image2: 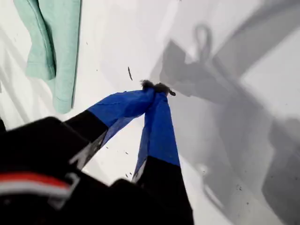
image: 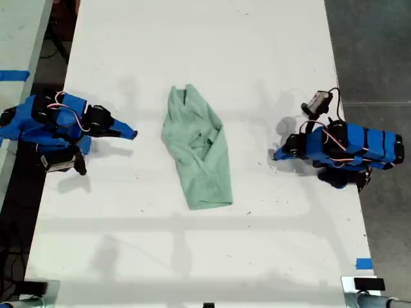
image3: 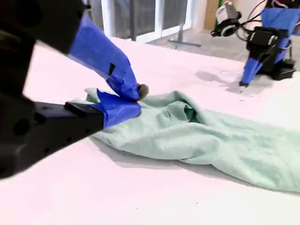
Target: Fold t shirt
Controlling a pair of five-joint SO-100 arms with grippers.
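Note:
The t shirt (image: 199, 151) lies as a wrinkled, pale mint-green, elongated bundle in the middle of the white table (image: 192, 256). My first gripper (image: 276, 154) is at the exterior view's right, shut, with its tips (image2: 157, 89) down on bare table and the t shirt (image2: 51, 47) a short way off. My second gripper (image: 133, 135) is at the exterior view's left, shut with nothing between its fingers. It hovers just short of the t shirt (image3: 211, 136) edge. In the second wrist view my second gripper (image3: 133, 98) is in front, with the first arm (image3: 267, 37) beyond the cloth.
A blue tape mark (image: 364, 263) sits near the table edge at the exterior view's lower right. Another tape strip (image: 13, 75) lies on a neighbouring surface at the left. Dark floor (image: 379, 58) borders the table on the right.

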